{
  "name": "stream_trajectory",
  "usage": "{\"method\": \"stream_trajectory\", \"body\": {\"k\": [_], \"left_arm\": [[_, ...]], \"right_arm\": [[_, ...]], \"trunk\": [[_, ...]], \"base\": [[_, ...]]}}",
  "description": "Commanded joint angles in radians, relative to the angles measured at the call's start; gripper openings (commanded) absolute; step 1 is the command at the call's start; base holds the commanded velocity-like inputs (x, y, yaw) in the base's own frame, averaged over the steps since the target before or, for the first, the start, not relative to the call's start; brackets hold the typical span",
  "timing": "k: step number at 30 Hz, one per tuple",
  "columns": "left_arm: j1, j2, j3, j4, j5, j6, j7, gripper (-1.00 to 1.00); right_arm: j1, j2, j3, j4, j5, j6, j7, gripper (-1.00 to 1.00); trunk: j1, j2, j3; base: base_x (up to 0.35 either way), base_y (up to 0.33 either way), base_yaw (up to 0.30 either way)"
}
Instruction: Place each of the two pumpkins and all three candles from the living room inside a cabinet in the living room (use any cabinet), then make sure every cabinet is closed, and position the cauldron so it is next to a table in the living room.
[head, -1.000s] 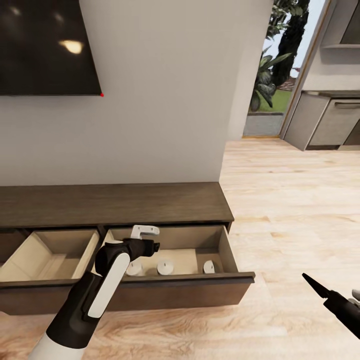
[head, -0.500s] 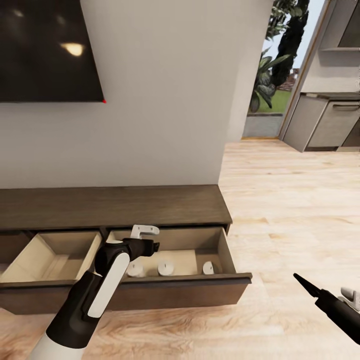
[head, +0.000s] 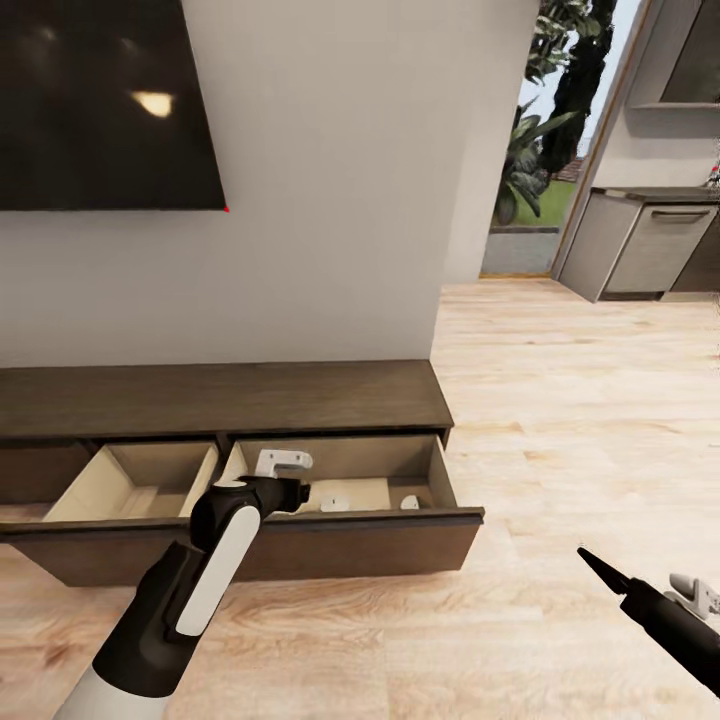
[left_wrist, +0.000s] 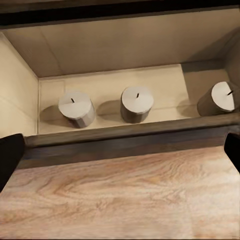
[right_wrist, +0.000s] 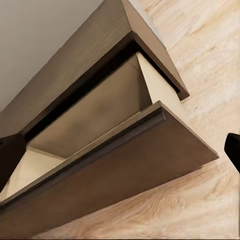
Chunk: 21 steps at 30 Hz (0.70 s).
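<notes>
**Closing time for two open drawers**

Hovering nearest the robot, the left claw (head: 288, 474) is hanging over the front edge of the right drawer (head: 360, 545), its fingers spread wide with nothing between them. The right claw (head: 693, 593) is waiting low over the wooden floor (head: 560, 420), off to the side of the cabinet (head: 220, 398); its wrist camera is showing both fingertips far apart and empty too.

Just beyond the left claw, three candles (left_wrist: 136, 103) are sitting upright in a row on the pale drawer bottom, each apart from its neighbours, the one nearest the drawer's side wall (left_wrist: 219, 98) standing close to that wall. They are looking like light, stiff, smooth stubs, and they are already where the task wants them, so they are probably needing no further grip.

What is needing handling now, by my reading, is the drawer itself. Its dark front is flat and has no handle, so a pinch is finding little to bite on; pushing flat against the middle of the face should be sending it in straight, while pushing near one end is risking a skewed slide. A hard shove could be toppling the candles.

Beside it, the left drawer (head: 140, 480) is standing open as well. Farther back, a dark screen (head: 100, 100) is hanging on the wall, and a doorway (head: 530, 200) is opening onto greenery.
</notes>
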Motion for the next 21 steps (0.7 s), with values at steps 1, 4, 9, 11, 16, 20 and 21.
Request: {"method": "stream_trajectory", "body": {"k": [1,4,9,11,16,20,21], "left_arm": [[-0.001,0.000,-0.001,-0.001,0.009,0.002,0.017,1.00],[-0.001,0.000,-0.001,0.000,0.009,0.002,0.024,1.00],[-0.001,0.000,0.001,0.001,0.009,0.002,0.028,1.00],[-0.001,0.000,0.001,0.001,0.009,0.002,0.031,1.00],[-0.001,0.001,0.002,0.004,0.009,0.002,0.035,1.00],[-0.001,0.001,0.002,0.007,0.010,0.002,0.033,1.00],[-0.001,0.001,0.002,0.009,0.010,-0.004,0.033,1.00]], "right_arm": [[-0.001,0.000,0.004,0.000,-0.002,0.006,0.001,1.00],[-0.001,0.001,0.010,0.000,-0.001,0.005,0.000,1.00],[-0.001,0.002,0.050,0.000,0.018,0.004,-0.043,1.00],[-0.001,0.003,0.095,0.000,0.027,0.003,-0.082,1.00],[-0.003,0.006,0.299,0.000,0.038,-0.023,-0.337,1.00],[-0.004,0.006,0.439,0.000,0.034,-0.089,-0.532,1.00],[-0.004,0.006,0.462,0.000,0.033,-0.098,-0.564,1.00]], "trunk": [[-0.005,0.007,0.002],[-0.016,0.028,0.012],[-0.035,0.063,0.028],[-0.043,0.077,0.034],[-0.062,0.112,0.049],[-0.078,0.140,0.062],[-0.081,0.147,0.066]], "base": [[-0.306,0.000,0.000],[-0.208,0.000,0.000],[-0.073,0.000,0.000],[-0.026,0.000,0.000],[-0.010,0.000,0.000],[-0.003,0.000,0.002],[-0.001,0.000,0.023]]}}
